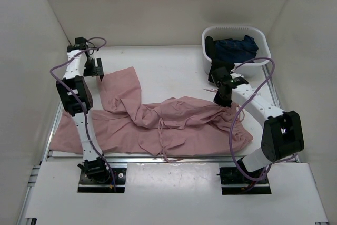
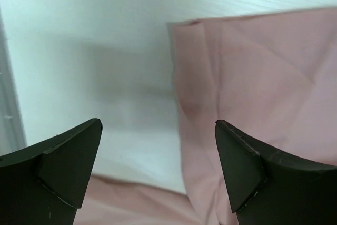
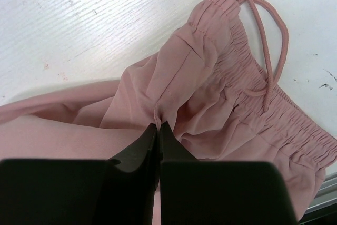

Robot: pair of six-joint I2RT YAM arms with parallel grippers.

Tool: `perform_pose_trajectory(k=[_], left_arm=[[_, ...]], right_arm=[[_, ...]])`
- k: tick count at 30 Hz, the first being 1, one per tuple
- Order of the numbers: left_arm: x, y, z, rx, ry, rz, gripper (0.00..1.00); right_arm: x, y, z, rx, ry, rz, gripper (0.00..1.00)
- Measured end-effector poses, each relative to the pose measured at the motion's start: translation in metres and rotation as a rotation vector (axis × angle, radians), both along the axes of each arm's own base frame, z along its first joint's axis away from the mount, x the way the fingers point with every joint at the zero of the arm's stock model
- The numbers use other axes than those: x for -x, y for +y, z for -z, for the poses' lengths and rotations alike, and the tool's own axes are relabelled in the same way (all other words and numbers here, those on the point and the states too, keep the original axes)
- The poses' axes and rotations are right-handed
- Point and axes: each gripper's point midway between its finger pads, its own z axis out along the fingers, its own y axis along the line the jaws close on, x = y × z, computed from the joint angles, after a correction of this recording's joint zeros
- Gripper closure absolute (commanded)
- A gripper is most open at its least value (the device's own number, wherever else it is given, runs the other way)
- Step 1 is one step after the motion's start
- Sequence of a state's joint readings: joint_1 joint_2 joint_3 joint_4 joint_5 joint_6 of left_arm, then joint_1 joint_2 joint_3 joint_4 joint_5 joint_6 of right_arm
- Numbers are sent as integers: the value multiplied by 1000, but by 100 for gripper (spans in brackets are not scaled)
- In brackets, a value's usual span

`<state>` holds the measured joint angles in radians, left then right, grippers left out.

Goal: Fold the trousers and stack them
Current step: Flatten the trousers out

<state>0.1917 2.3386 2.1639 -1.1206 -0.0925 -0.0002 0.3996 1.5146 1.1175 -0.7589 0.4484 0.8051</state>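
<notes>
While the right gripper point(image 3: 159, 125) clamps tight on a fabric fold near the gathered waistband, dusty-pink thin wrinkly trousers point(image 1: 174, 122) lie spread across the white table point(image 1: 168, 59); left gripper point(image 2: 158, 130) fingers spread wide, empty, above a leg's edge, far left.

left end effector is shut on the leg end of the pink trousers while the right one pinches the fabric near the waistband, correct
Not quite. The left end effector is open, its fingers spread wide above the trousers and holding nothing, as the left wrist view shows. The rest holds: the right end effector is shut, pinching the fabric near the waistband.
</notes>
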Motion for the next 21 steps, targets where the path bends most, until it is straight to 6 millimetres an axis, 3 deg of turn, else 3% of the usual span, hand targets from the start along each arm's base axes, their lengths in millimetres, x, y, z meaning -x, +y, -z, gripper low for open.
perform_pose_trajectory(k=[2, 5, 6, 7, 8, 9, 13, 15, 17, 19, 21], left_arm=[[0, 1, 23, 32, 36, -3, 0], [2, -21, 54, 106, 90, 35, 2], [1, -27, 55, 113, 92, 49, 15], [-2, -38, 54, 142, 84, 65, 58], [-4, -45, 53, 160, 77, 75, 81], [-5, -53, 53, 181, 73, 93, 86], [-6, -64, 53, 192, 71, 117, 86], [-8, -52, 46, 164, 55, 96, 86], [-12, -21, 25, 119, -2, 43, 86], [-13, 20, -14, 65, -108, -31, 86], [5, 57, -61, 12, -210, -109, 86]], right_arm=[[1, 0, 0, 4, 2, -4, 100], [2, -1, 0, 14, 4, -4, 100], [2, -2, 0, 19, 3, -3, 100], [2, -2, 0, 23, 3, -1, 100], [3, -3, 0, 27, 6, 0, 100], [3, -4, -2, 30, 8, 1, 100], [-9, -8, -19, 25, -30, 22, 100], [-20, -15, -35, 24, -80, 51, 100], [-23, -28, -52, 20, -136, 90, 100], [-21, -43, -73, 11, -201, 133, 100], [-15, -56, -92, 3, -268, 172, 100]])
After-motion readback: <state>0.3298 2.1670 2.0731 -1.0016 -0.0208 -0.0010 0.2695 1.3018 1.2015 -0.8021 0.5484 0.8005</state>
